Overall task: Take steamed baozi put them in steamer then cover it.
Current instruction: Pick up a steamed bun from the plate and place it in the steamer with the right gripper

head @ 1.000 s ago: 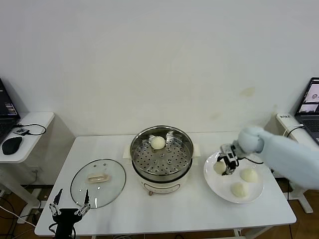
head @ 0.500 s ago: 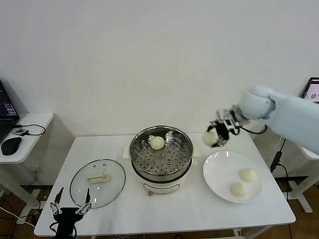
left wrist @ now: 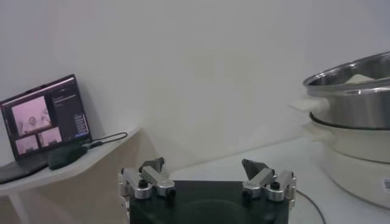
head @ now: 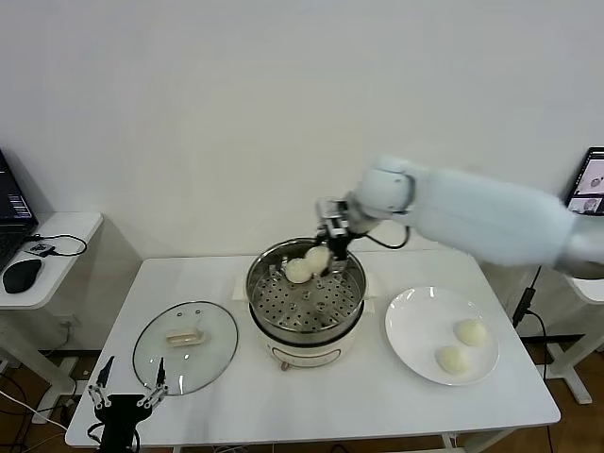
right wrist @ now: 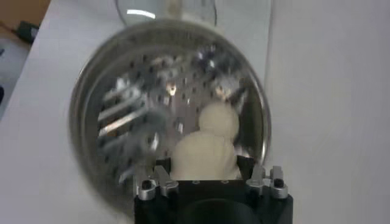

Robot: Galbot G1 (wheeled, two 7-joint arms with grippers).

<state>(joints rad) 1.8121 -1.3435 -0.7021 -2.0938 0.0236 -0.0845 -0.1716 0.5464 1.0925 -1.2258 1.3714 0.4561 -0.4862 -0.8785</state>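
Observation:
My right gripper point(head: 327, 247) is shut on a pale steamed baozi point(head: 318, 257) and hangs over the far side of the steamer point(head: 307, 332). In the right wrist view this baozi point(right wrist: 204, 152) fills the gap between the jaws of the right gripper point(right wrist: 204, 164). Below it a second baozi point(right wrist: 219, 119) lies on the perforated tray point(right wrist: 137, 122); from the head it shows as the bun point(head: 297, 272) beside the held one. Two more baozi point(head: 470, 332) point(head: 451, 359) lie on the white plate point(head: 420, 321). The glass cover point(head: 185, 347) lies flat left of the steamer. My left gripper point(head: 127, 392) waits open at the table's front left corner.
The steamer point(left wrist: 353, 91) stands mid-table on its cream base. A side table at the left carries a laptop point(left wrist: 46, 115) and a mouse point(head: 21, 276). Another laptop point(head: 590, 184) stands at the far right. The wall runs close behind the table.
My right gripper lifted a baozi off the plate and carried it up and to the left, over the steamer. The left arm has moved slightly to the left.

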